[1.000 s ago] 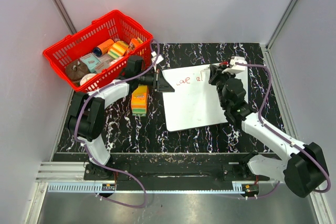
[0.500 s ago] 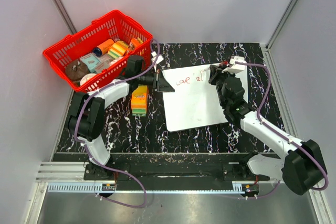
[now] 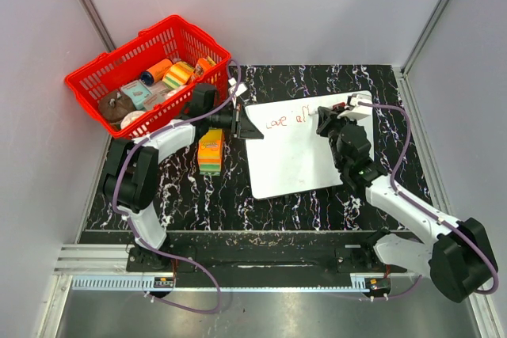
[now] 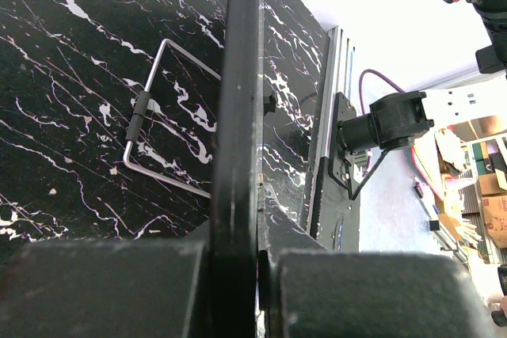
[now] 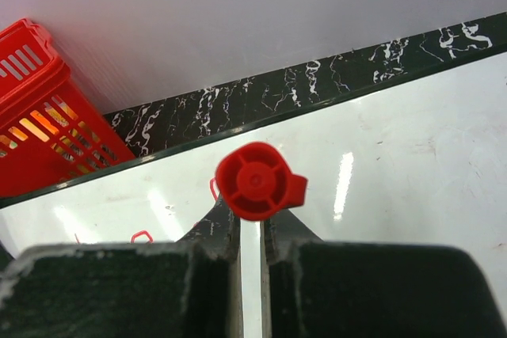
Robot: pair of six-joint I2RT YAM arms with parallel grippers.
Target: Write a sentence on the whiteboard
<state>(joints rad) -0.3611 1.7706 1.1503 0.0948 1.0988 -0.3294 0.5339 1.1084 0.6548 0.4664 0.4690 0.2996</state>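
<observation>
The whiteboard [image 3: 297,160] is held tilted over the black marbled table. My left gripper [image 3: 244,126] is shut on its left edge. In the left wrist view that edge is a dark bar [image 4: 238,116] running up between the closed jaws of my left gripper [image 4: 257,263]. My right gripper [image 3: 326,119] hangs over the board's upper right part, shut on a pen. The pen's red cap end [image 5: 257,181] faces the wrist camera above my right gripper [image 5: 252,223], and its tip is hidden. The sentence [image 3: 285,120] is red writing near the board's top edge, reading roughly "Love all".
A red basket [image 3: 95,77] with several items stands at the back left. A yellow, orange and green sponge pack [image 3: 210,150] lies beside the left arm. A bent wire stand [image 4: 158,116] rests on the table under the board's edge. Grey walls enclose the table.
My right gripper has shifted a little down near the board's top, and the red writing has gained another stroke. The left gripper has stayed where it was.
</observation>
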